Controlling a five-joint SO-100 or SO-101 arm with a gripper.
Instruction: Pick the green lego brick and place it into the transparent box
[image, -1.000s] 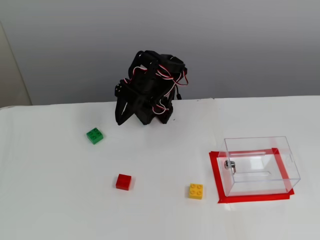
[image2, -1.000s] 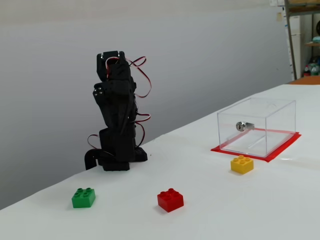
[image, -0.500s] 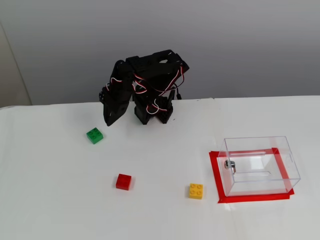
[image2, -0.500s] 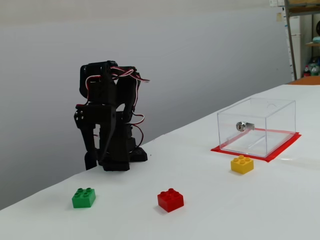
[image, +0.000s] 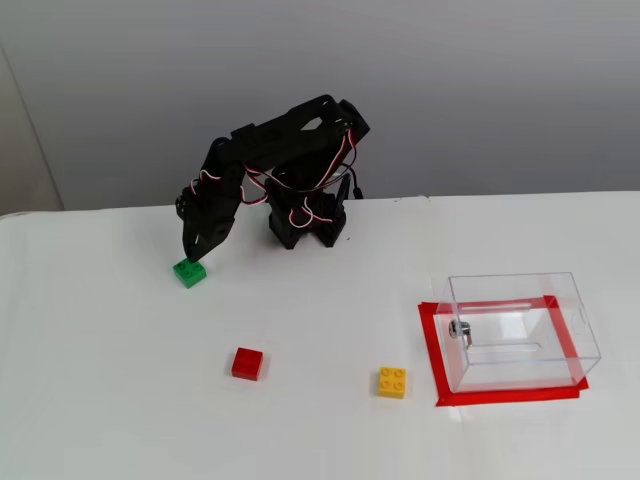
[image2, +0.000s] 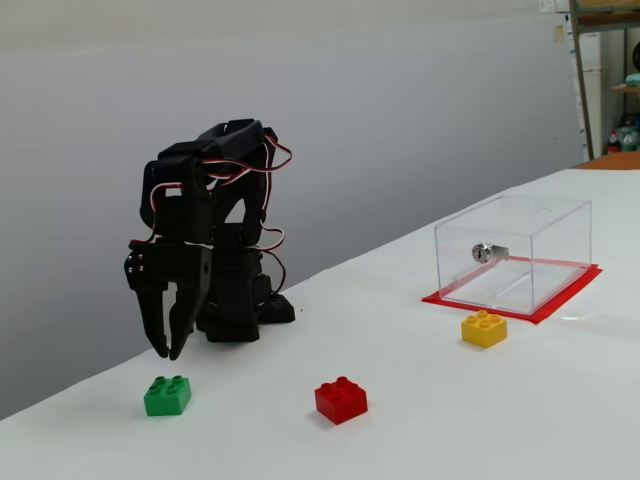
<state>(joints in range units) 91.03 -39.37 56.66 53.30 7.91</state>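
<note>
My end effector (image2: 165, 350) hung just above the green lego brick (image2: 167, 395), fingers closed and empty. The brick lay on the table at nine o'clock; the transparent box (image: 520, 330) at three was empty. Everything remained.

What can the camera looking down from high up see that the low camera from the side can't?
Only the high fixed view shows the red tape framing all round the transparent box.

Only the low fixed view shows clear air between the gripper and the green lego brick, plus shelves far back.

Both fixed views show the red brick, the yellow brick, and the box's metal fitting.
</note>
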